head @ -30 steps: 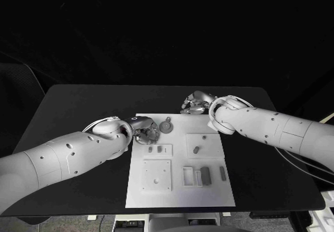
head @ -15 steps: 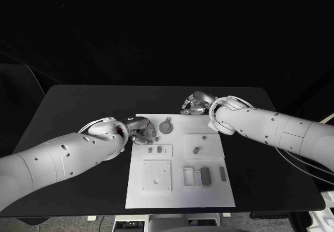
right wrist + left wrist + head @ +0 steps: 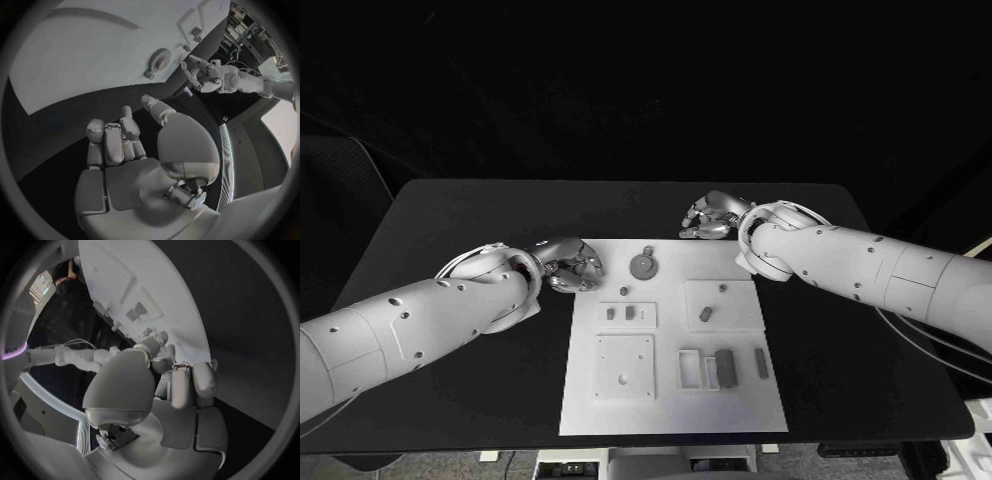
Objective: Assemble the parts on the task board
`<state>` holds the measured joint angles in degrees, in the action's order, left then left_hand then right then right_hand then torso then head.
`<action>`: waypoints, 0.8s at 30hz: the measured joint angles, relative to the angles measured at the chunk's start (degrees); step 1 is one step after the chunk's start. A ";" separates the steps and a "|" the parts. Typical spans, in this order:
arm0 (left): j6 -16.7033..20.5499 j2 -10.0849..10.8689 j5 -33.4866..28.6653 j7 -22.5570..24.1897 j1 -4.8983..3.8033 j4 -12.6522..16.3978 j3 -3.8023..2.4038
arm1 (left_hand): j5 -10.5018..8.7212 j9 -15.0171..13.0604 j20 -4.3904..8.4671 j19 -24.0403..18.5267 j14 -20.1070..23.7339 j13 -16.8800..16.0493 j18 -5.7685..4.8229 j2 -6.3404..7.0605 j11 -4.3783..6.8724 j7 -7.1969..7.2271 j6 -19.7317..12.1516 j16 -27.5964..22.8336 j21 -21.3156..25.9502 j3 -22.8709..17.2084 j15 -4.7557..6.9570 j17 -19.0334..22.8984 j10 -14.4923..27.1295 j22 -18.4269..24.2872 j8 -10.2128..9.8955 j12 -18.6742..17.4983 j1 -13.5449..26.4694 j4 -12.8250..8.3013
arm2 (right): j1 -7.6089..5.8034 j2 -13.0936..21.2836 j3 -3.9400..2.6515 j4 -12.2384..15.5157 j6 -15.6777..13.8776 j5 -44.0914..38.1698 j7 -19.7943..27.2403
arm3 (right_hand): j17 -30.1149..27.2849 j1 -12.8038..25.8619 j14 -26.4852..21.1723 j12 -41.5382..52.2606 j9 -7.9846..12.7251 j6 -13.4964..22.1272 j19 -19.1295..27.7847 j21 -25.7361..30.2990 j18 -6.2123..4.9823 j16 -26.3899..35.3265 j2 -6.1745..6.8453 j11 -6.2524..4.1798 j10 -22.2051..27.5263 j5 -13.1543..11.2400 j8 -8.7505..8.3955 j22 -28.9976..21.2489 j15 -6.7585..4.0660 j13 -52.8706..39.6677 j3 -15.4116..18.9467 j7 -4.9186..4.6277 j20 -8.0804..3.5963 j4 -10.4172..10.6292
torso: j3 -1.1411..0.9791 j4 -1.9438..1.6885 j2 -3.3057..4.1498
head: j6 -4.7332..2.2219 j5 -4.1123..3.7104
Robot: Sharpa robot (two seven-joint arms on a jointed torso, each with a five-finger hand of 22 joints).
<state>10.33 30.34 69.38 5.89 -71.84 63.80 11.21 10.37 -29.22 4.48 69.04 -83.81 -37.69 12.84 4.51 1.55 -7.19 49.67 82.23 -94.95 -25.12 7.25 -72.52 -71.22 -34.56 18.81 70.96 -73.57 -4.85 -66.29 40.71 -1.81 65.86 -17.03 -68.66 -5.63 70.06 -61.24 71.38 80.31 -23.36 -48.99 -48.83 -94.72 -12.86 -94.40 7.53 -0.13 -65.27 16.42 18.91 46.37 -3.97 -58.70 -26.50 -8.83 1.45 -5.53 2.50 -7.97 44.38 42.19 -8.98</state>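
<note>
The white task board (image 3: 668, 405) lies in the middle of the black table, also seen in the left wrist view (image 3: 144, 270) and the right wrist view (image 3: 81, 55). A grey gear-like round part (image 3: 643, 265) (image 3: 160, 57) lies near its far edge, with a small part (image 3: 625, 291) just behind it. My left hand (image 3: 567, 267) (image 3: 184, 385) hovers beside the board's far left corner, fingers curled in with nothing seen in them. My right hand (image 3: 710, 217) (image 3: 119, 140) sits past the board's far right corner over bare table, its fingers curled too.
Raised white blocks on the board carry grey parts (image 3: 629, 312) (image 3: 707, 312). A square plate (image 3: 625, 362), a dark bar (image 3: 726, 365) and a slim piece (image 3: 762, 360) lie at the near end. The black table (image 3: 459, 215) spreads round the board.
My left hand has drawn back leftward, from over the board's far left corner to the table beside it. The right hand has barely moved.
</note>
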 measured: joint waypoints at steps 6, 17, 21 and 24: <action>2.37 1.63 -11.43 3.17 -0.08 -0.96 -2.73 | 0.00 -0.62 -1.00 -5.44 3.09 5.37 -0.40 -0.65 -1.56 0.08 1.48 -7.79 0.00 -3.06 -0.79 3.58 3.16 2.34 1.06 -9.52 0.88 -0.02 | 0.01 1.06 -0.01 0.11 -0.38 0.25 0.32 | 0.06 0.00 0.13 0.00 0.00 0.11 0.00 0.00 0.00 0.00 0.00 0.01 0.00 0.00 0.00 0.00 -0.13 0.00 0.00 -0.11 0.00 0.00 | 0.02 -0.03 -0.03 | -0.38 -0.06; 2.99 6.41 -23.17 6.08 -0.22 -0.81 -3.58 | 0.26 -1.30 -2.10 -9.17 5.62 14.68 -0.37 0.08 -3.71 0.11 1.63 -16.80 3.01 -5.26 -2.14 7.99 2.64 6.41 1.44 -25.99 2.85 -0.66 | 1.26 4.76 0.09 2.10 -3.12 3.83 4.52 | 1.10 -0.47 1.11 0.23 -0.01 0.12 -0.22 0.00 -0.57 -0.46 -0.47 -0.08 -0.28 0.00 0.00 -0.03 -0.43 0.07 -0.33 -0.12 -0.22 -0.33 | 0.05 0.04 -0.06 | -1.14 -0.64; 3.29 8.78 -26.68 7.35 -0.20 1.08 -3.55 | 0.26 -1.30 -2.31 -9.41 5.85 16.21 -0.38 1.00 -4.08 0.03 1.60 -18.19 3.82 -3.40 -2.37 8.54 2.46 7.20 1.44 -29.21 5.29 -0.16 | 1.65 7.10 -0.04 4.36 -4.02 5.60 6.71 | 1.56 -0.48 1.59 0.23 -0.01 0.11 -0.23 0.00 -0.81 -0.46 -0.48 -0.08 -0.29 0.00 0.00 -0.06 -0.51 0.07 -0.49 -0.11 -0.21 -0.49 | 0.05 0.10 -0.06 | -1.39 -1.14; 3.57 9.89 -28.81 8.48 -0.16 3.14 -3.52 | 0.26 -1.37 -2.53 -11.09 6.89 17.08 -0.52 1.30 -4.40 -0.18 1.39 -19.94 5.02 -1.91 -3.18 9.16 2.78 8.05 1.44 -31.31 6.76 -0.22 | 2.60 9.67 0.03 6.52 -4.28 6.78 8.28 | 1.61 -0.69 1.60 0.23 -0.01 0.11 -0.23 0.00 -0.82 -0.46 -0.69 -0.19 -0.40 0.00 0.00 -0.05 -0.51 0.06 -0.64 -0.11 -0.21 -0.64 | 0.05 0.08 -0.06 | -1.53 -1.43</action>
<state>13.89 40.23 40.57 14.36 -72.00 66.94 7.69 10.63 -30.60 1.95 57.95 -76.93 -20.61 12.32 5.81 -2.85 -7.38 51.06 62.29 -89.93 -27.02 4.07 -63.36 -68.44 -26.51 20.26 39.65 -66.81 -5.08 -63.70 50.38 -1.78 72.38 -21.31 -61.88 2.65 71.68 -61.93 72.98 80.54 -23.37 -48.89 -49.06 -94.72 -13.68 -94.86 6.84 -0.32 -65.67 16.42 18.91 46.32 -4.48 -58.63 -27.14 -8.94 1.23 -6.17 2.55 -7.89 44.32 40.66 -10.41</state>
